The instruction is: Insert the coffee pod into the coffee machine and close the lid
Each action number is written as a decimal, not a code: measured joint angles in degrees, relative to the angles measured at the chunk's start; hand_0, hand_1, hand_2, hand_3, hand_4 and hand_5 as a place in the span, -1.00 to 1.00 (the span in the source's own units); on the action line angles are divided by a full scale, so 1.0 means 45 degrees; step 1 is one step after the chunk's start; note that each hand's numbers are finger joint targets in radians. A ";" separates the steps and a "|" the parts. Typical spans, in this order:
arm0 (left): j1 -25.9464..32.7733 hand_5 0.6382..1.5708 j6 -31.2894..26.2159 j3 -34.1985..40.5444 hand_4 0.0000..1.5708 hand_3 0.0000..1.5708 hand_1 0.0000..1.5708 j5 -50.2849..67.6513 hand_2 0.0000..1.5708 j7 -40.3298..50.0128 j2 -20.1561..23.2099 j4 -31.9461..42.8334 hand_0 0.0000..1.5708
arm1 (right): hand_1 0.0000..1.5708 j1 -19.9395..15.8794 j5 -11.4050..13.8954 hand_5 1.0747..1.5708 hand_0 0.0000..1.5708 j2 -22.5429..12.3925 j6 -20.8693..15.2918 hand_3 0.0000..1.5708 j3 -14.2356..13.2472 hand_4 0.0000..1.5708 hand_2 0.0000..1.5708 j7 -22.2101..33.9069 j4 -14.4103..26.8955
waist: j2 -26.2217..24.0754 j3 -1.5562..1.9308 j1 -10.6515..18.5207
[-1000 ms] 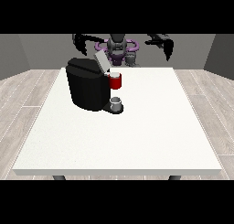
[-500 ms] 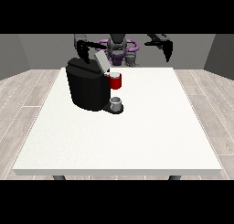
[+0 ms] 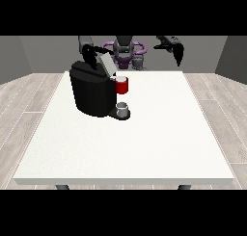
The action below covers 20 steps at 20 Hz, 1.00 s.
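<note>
The hand at the view's left (image 3: 89,56) sits on the coffee machine's (image 3: 91,93) stiff lid (image 3: 107,62); its grip I cannot tell

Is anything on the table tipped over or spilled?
No. The coffee machine stands upright on the table, a grey thing sits at its base, and its lid is up. Nothing looks spilled.
</note>
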 measured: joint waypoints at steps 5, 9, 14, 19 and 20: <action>-0.0049 1.00 0.0078 -0.0048 -1.00 -1.00 -1.00 0.0078 -1.00 0.0071 0.0174 -0.0062 -1.00 | -1.00 -0.0372 0.0299 1.00 -1.00 0.0213 -0.0255 -1.00 0.0113 -1.00 -1.00 -0.0110 0.0248 | 0.0114 -0.0022 0.0051; -0.0003 1.00 0.0112 -0.0160 -1.00 -1.00 -1.00 0.0035 -1.00 -0.0273 0.0175 0.0019 -1.00 | -1.00 -0.0908 0.0348 1.00 -1.00 0.0305 -0.0304 -1.00 0.0115 -1.00 -1.00 -0.0210 0.0354 | 0.0334 -0.0010 0.0105; -0.0080 1.00 0.0238 -0.0076 -0.82 -1.00 -1.00 0.0126 -1.00 -0.0410 0.0313 0.0096 -1.00 | -1.00 -0.1451 0.0395 1.00 -1.00 0.0188 -0.0148 -1.00 0.0030 -0.77 -1.00 -0.0183 0.0873 | 0.0617 0.0004 0.0189; -0.0198 1.00 0.0400 0.0028 -0.80 -1.00 -1.00 0.0155 -1.00 -0.0371 0.0493 0.0472 -1.00 | -1.00 -0.1868 0.0720 1.00 -1.00 0.0525 -0.0116 -1.00 0.0473 -1.00 -1.00 0.0240 0.0977 | 0.0430 0.0020 0.0078; -0.0159 1.00 0.0438 -0.0005 -0.85 -1.00 -1.00 0.0140 -1.00 -0.0429 0.0462 0.0528 -1.00 | -1.00 -0.1892 0.0852 1.00 -1.00 0.0574 -0.0135 -1.00 0.0579 -0.92 -1.00 0.0184 0.1008 | 0.0436 0.0020 0.0072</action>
